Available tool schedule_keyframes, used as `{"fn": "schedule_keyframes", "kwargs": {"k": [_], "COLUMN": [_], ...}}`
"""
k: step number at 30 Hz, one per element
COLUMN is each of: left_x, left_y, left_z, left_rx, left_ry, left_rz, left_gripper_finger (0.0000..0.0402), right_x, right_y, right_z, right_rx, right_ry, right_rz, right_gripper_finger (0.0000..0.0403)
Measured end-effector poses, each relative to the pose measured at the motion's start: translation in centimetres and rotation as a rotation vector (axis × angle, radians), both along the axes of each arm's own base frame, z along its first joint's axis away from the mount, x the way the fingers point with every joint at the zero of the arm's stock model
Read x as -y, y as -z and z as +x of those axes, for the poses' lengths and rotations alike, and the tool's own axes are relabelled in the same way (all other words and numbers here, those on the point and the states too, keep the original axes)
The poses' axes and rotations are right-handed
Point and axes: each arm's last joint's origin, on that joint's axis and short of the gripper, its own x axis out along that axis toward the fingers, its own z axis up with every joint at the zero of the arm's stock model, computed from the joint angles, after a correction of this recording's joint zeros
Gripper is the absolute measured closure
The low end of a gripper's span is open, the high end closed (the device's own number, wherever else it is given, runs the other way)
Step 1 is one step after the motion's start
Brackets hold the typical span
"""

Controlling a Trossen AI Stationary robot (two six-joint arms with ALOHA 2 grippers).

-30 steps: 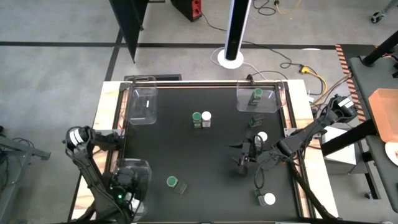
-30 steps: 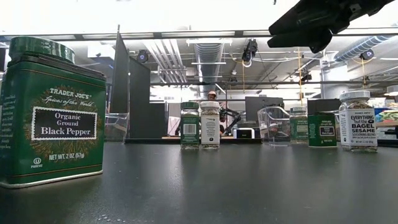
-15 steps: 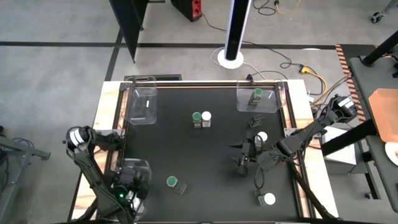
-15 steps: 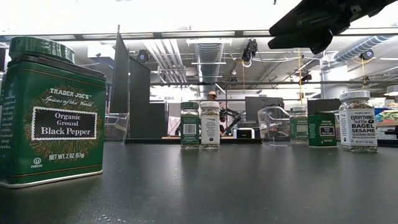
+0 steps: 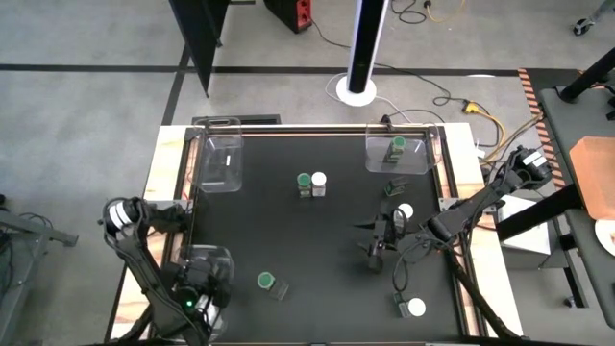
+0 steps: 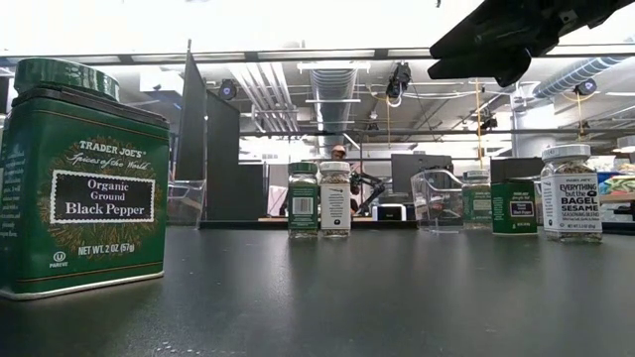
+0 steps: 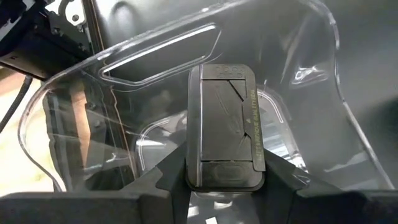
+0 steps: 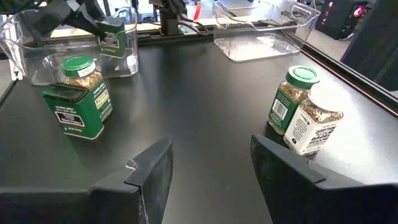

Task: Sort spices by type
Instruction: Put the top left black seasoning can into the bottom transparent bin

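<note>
My left gripper (image 5: 199, 288) is shut on a green spice tin with a dark flip top (image 7: 225, 112), inside the clear tray (image 5: 213, 259) at the table's near left. From the right wrist view the same tin (image 8: 115, 38) stands upright in that tray. My right gripper (image 5: 373, 242) hangs open above the table's middle right with nothing between its fingers (image 8: 211, 155). A dark-topped black pepper tin (image 5: 265, 282) stands near the front edge. A green-lidded jar (image 5: 304, 183) and a white-lidded jar (image 5: 319, 182) stand side by side at the centre. My left gripper pinches the tin's two long sides (image 7: 194, 168) between its fingers (image 7: 166, 177), close to the dark top. The fingers slant down from above. The tin stands upright inside the tray. Whether its base touches the tray floor, I cannot tell.
A second clear tray (image 5: 221, 159) sits far left. A third (image 5: 396, 154) at far right holds a green-lidded jar (image 5: 397, 145). A dark tin (image 5: 392, 187) and white-lidded jars (image 5: 405, 210) (image 5: 413, 308) stand on the right. A raised rail (image 5: 317, 129) borders the black mat.
</note>
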Motion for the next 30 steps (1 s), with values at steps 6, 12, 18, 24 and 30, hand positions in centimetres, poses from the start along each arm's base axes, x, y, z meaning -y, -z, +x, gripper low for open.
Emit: {"fn": "schedule_keyframes", "kwargs": {"k": [6,12,18,24,30], "left_x": [0.2,0.2,0.2,0.3,0.8], "left_y": [0.3,0.4,0.3,-0.7,-2.8], "left_z": [0.1,0.1,0.1,0.2,0.5], "left_rx": [-0.002,-0.001,-0.006,-0.037,-0.079], "left_ry": [0.000,0.000,0.007,0.069,0.240], "left_rz": [0.005,0.002,0.004,-0.007,-0.036], "left_gripper_finger": [0.0274,0.0247,0.0231,0.0228,0.0228], "right_x": [0.0,0.0,0.0,-0.3,-0.3], "right_y": [0.0,0.0,-0.2,-1.6,-4.4], "right_z": [0.0,0.0,0.1,0.6,1.9], "right_rx": [0.000,-0.001,0.017,0.096,0.146], "right_ry": [-0.001,-0.001,0.004,0.022,0.053], "right_rz": [-0.001,-0.002,-0.002,0.079,0.129], "right_gripper_finger": [0.0200,0.0200,0.0200,0.0200,0.0236]}}
